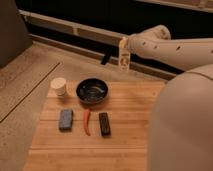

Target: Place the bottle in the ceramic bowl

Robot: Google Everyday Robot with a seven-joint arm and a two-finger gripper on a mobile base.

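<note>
My arm (pixel 165 47) is a smooth, off-white shell, rounded and tube-like, with a bulbous joint housing (pixel 160 33) just behind my gripper (pixel 123 51). A faint seam rings that housing. Well back from the gripper, my body (pixel 182 125) swells into a wide, matte cream dome, plain and unmarked. The gripper itself shows pale, at the far end of the arm.

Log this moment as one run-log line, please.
phase: moving | gripper: raised behind the board, right of bowl | bottle: none in view | bowl: on board, nothing in it | placement: not yet done
</note>
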